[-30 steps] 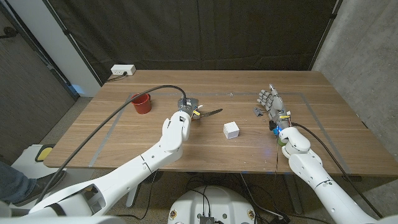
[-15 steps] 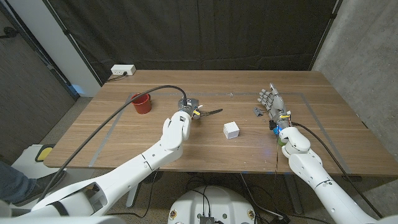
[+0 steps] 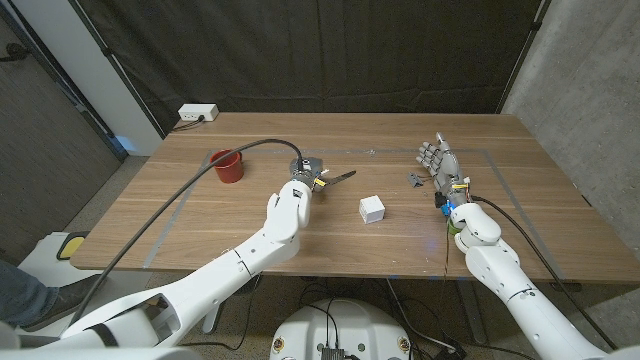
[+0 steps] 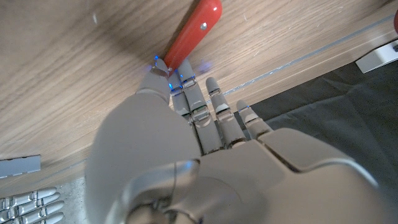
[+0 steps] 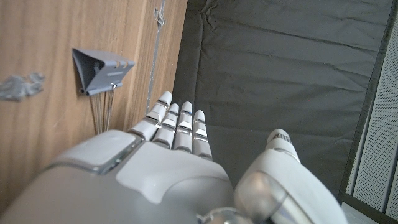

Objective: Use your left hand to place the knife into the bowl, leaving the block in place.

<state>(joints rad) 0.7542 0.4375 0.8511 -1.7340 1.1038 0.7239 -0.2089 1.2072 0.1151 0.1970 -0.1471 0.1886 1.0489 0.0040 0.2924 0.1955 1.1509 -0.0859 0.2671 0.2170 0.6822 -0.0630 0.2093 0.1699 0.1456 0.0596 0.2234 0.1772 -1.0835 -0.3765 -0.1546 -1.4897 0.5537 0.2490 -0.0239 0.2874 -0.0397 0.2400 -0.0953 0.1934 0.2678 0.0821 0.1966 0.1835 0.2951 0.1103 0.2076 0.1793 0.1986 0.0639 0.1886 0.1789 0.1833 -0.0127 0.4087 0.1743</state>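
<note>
Head view: my left hand is pinching the knife by its handle, mid-table toward the far edge, with the blade sticking out toward the white block, which is sitting apart nearer the front edge. Left wrist view is showing my fingertips touching the red handle. The red bowl is standing near the far-left corner, and my right hand is waiting by the right edge, fingers extended and holding nothing, beside a grey binder clip.

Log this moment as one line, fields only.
left robot hand: pinching knife handle | bowl: empty, apart | block: untouched | right robot hand: open, idle by binder clip
</note>
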